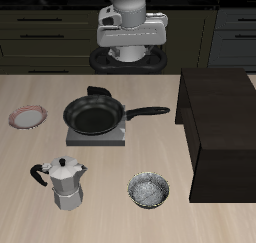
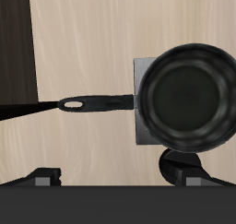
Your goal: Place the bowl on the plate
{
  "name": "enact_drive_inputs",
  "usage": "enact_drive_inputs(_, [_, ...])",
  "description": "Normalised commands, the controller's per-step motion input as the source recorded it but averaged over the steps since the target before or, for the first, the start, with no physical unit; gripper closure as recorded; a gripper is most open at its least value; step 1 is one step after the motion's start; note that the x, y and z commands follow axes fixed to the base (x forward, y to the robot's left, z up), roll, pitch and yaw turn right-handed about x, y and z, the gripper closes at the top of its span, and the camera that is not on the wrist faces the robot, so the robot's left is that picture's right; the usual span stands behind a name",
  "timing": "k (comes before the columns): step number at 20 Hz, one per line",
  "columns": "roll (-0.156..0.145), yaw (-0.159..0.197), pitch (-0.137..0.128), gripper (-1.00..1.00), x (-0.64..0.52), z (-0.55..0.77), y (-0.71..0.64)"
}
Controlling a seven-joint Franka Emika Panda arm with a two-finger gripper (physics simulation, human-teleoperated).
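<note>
The bowl (image 1: pixel 149 190), small and round with a dark rim and a speckled shiny inside, sits on the table near the front edge. The plate (image 1: pixel 28 117), flat with a pink-red rim, lies far off across the table near its side edge. My gripper (image 1: pixel 129 55) hangs high over the back of the table, behind the frying pan and far from both. In the wrist view its fingertips (image 2: pixel 41 177) stand wide apart, so the gripper (image 2: pixel 115 177) is open and holds nothing. Neither bowl nor plate appears in the wrist view.
A black frying pan (image 1: pixel 95 115) (image 2: pixel 189 94) rests on a grey burner pad (image 1: pixel 96 137), its handle (image 2: pixel 92 102) pointing toward a large dark box (image 1: pixel 220 127). A silver moka pot (image 1: pixel 66 182) stands between plate and bowl.
</note>
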Motion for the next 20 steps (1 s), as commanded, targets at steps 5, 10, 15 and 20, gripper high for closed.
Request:
enact_drive_inputs(5, [-0.022,-0.022,0.013,-1.0,0.36,0.05,0.08])
enact_drive_inputs(10, [-0.025,-0.006,0.025,-1.0,0.51,-0.02,0.14])
enact_drive_inputs(15, [-0.003,-0.004,0.032,-1.0,0.45,-0.07,0.09])
enact_drive_inputs(20, [-0.018,-0.001,0.003,-1.0,0.35,-0.02,-0.01])
